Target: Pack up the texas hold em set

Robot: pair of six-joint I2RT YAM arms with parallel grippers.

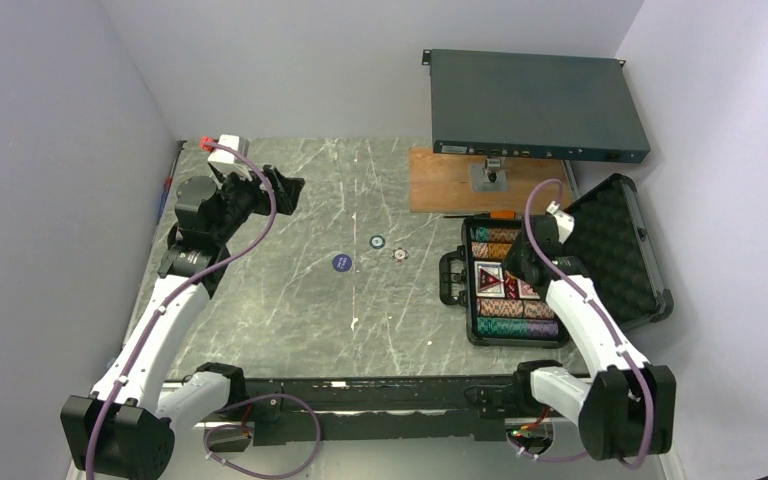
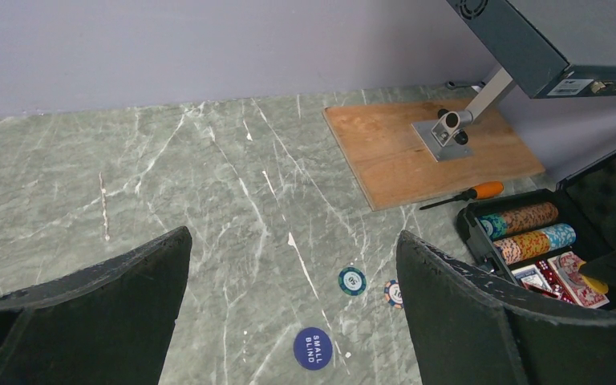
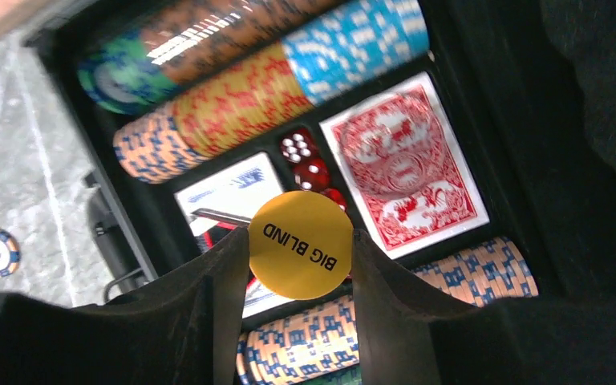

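Marble-look worktop seen from the top: the open case is sat on the right with the right end effector moving over it. A blue button, teal button and striped chip are lying loose mid-worktop.

Left wrist view: the left end effector is spread wide and empty, held well above those strays.

Right wrist view: the yellow BIG BLIND button is pinched by its edges over the red dice, beside the card deck.

Risk, as judged: if it's released from here, it could be landed on edge across the dice and left proud, so the lid can't be shut. That thin edge-grip could also be lost early.
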